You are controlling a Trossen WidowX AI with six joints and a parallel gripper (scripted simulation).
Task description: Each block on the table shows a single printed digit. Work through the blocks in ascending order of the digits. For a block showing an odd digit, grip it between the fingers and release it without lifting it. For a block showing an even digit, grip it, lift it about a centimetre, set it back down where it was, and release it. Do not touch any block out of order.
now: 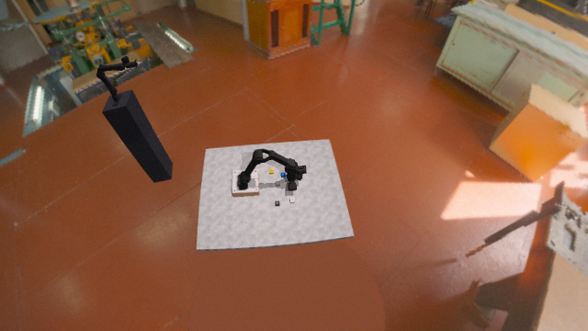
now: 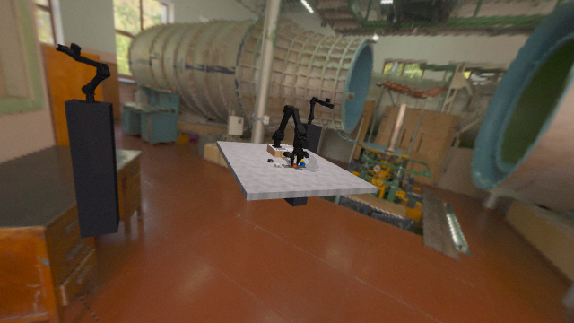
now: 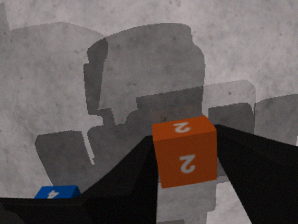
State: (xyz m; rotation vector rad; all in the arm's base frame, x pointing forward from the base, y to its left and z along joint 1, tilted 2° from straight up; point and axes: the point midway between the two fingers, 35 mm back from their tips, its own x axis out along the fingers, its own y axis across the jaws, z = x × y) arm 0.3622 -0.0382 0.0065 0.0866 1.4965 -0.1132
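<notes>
Orange block [image 2: 294, 166] [image 3: 186, 159] | white 2 on two visible faces | hand [image 1: 292, 187] [image 2: 296, 163] [image 3: 182, 137] grasping it

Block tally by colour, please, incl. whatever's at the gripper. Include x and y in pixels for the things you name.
Orange block [image 2: 294, 165] [image 3: 186, 159]: 1
Blue block [image 1: 283, 175] [image 2: 302, 164] [image 3: 57, 192]: 1
Yellow block [image 1: 271, 171]: 1
White block [image 1: 292, 200] [image 2: 277, 165]: 1
Dark block [image 1: 277, 203] [image 2: 270, 161]: 1
Total: 5
</notes>
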